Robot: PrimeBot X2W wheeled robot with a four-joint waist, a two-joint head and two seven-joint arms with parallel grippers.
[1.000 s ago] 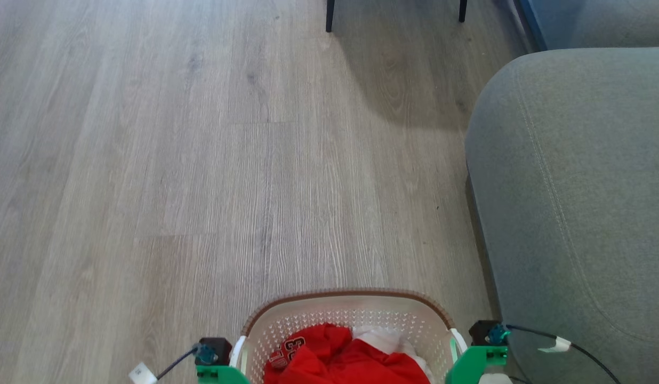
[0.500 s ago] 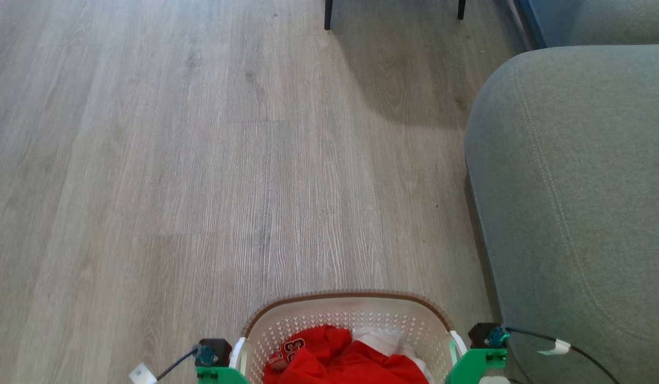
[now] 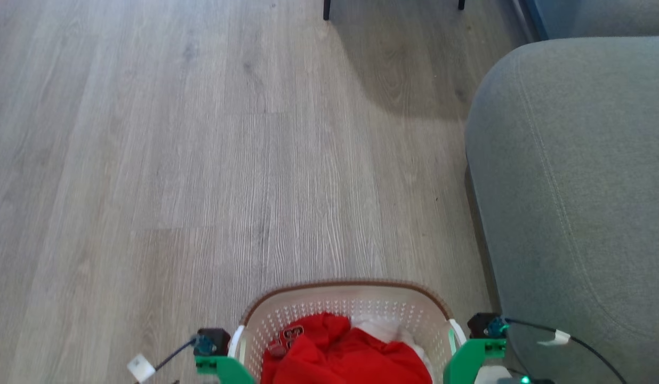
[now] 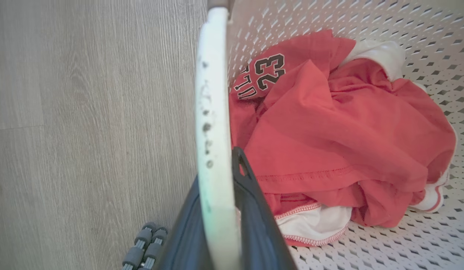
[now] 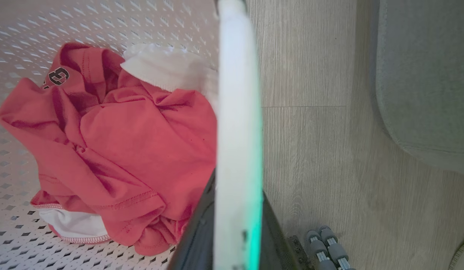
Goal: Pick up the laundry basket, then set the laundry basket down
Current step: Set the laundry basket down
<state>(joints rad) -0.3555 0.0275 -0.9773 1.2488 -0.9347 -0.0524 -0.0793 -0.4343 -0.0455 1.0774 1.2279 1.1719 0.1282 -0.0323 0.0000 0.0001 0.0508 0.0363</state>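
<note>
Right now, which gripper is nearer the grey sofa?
Right. The right gripper grips the laundry basket by its handle next to the grey sofa; the left gripper grips the far handle, basket between.

You face pale grey-brown wood-grain plank floor point(image 3: 201, 160). Grey fabric upholstered seat point(image 3: 575, 186) stands on it at your right. Two thin dark furniture legs point(image 3: 326, 9) stand at far edge, shadow beside them.

The left wrist's bright green bracket point(image 3: 223, 369) matches the right green bracket point(image 3: 468, 358). Each carries a black block with a teal connector point(image 3: 206, 345), trailing a thin black cable point(image 3: 172, 358) with a white tag point(image 3: 139, 368). The left end effector point(image 4: 221, 165) and right end effector point(image 5: 237, 187) have smooth dark slate fingers point(image 4: 256, 221).
</note>
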